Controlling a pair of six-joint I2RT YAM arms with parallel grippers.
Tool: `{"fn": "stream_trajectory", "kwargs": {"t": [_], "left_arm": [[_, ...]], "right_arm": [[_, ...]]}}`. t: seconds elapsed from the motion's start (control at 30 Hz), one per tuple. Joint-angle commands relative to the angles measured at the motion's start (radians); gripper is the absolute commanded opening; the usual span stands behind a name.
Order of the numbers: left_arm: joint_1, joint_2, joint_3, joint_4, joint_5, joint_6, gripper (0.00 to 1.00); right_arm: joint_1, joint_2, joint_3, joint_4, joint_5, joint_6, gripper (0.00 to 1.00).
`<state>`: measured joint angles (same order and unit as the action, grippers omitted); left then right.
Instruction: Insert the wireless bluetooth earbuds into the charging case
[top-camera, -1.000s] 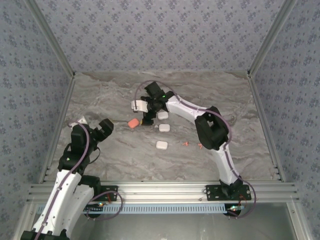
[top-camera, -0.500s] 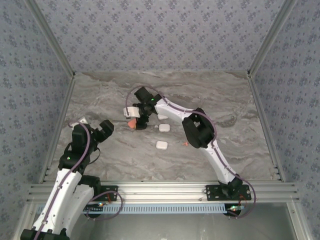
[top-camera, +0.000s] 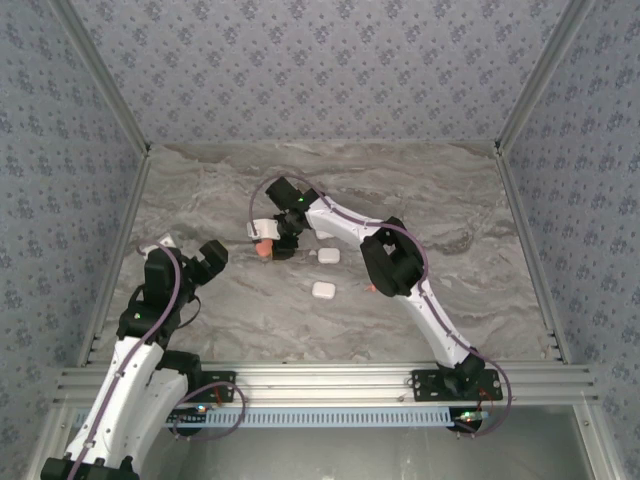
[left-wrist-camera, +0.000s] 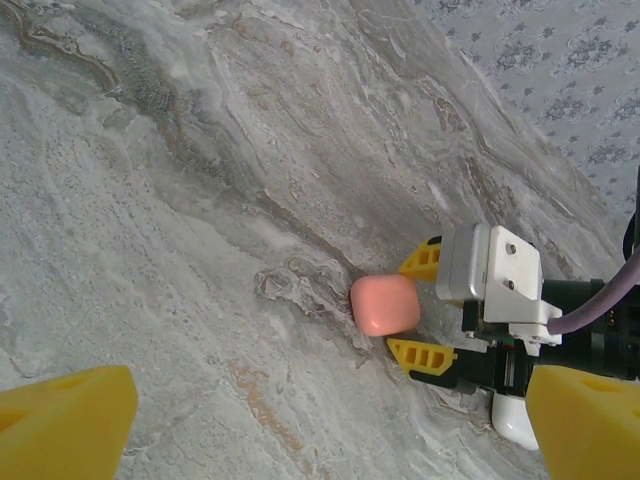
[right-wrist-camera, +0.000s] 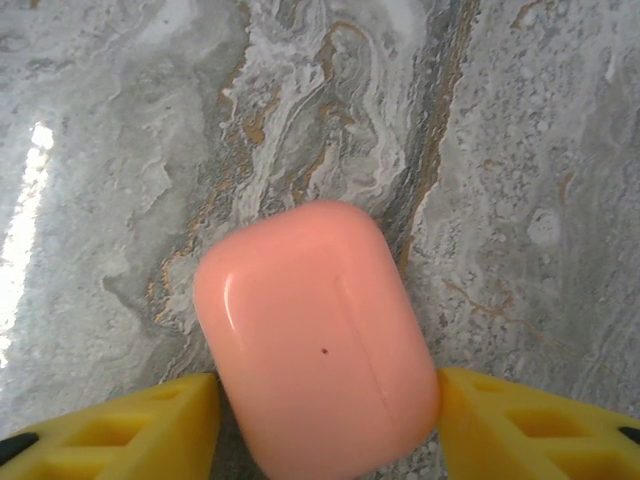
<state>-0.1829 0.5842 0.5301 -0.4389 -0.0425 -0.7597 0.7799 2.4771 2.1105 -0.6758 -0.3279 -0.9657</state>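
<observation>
One pink case (right-wrist-camera: 315, 335) (straddled by right tool (right-wrist-camera: 325, 420)), three white cases (top-camera: 329, 256) (top-camera: 323, 290).

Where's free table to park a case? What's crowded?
Free: the right side, between the right arm and the right rail; the far strip along the back wall. Crowded: mid-table, where the right pincer straddles the pink case beside the white cases.

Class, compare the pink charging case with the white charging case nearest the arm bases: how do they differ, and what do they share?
Colour: the pink charging case is salmon pink; the white charging case is white. Place: the pink one lies between the right gripper's fingers; the white one lies free, nearer the bases. Both are rounded and rest on the marble table.
</observation>
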Motion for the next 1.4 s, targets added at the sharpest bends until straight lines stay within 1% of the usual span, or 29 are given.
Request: {"fn": "stream_trajectory", "kwargs": {"t": [0.0,0.1,0.3,0.4,0.6,0.77,0.83,1.03,1.1,1.23,1.37], "left_arm": [[0.005,0.002,0.042,0.005,-0.007,0.023,0.99],[0.005,0.002,0.041,0.009,-0.005,0.023,0.99],[0.005,0.002,0.044,0.015,0.02,0.031,0.99],[0.004,0.009,0.041,0.047,0.075,0.051,0.98],[0.005,0.083,0.044,0.212,0.303,0.068,0.93],[-0.001,0.219,0.056,0.468,0.609,0.007,0.92],[-0.02,0.266,0.077,0.526,0.669,-0.007,0.92],[-0.132,0.372,0.156,0.639,0.751,0.002,0.93],[-0.165,0.41,0.183,0.648,0.768,0.005,0.93],[-0.227,0.484,0.244,0.615,0.772,0.038,0.93],[-0.278,0.54,0.284,0.639,0.784,0.05,0.88]], "right_arm": [[0.005,0.013,-0.01,-0.074,0.0,-0.006,0.54],[0.005,-0.013,-0.044,-0.042,-0.012,0.021,0.48],[-0.002,-0.105,-0.139,0.068,-0.025,0.094,0.44],[-0.02,-0.195,-0.228,0.155,-0.034,0.152,0.43],[-0.062,-0.445,-0.472,0.313,-0.024,0.252,0.43],[-0.082,-0.696,-0.712,0.453,0.008,0.312,0.42],[-0.084,-0.78,-0.783,0.487,0.017,0.33,0.42],[-0.082,-0.988,-0.941,0.551,0.036,0.384,0.43],[-0.074,-1.03,-0.968,0.552,0.047,0.39,0.43],[-0.063,-1.097,-0.998,0.552,0.058,0.405,0.43],[-0.049,-1.132,-1.013,0.552,0.073,0.409,0.43]]}}
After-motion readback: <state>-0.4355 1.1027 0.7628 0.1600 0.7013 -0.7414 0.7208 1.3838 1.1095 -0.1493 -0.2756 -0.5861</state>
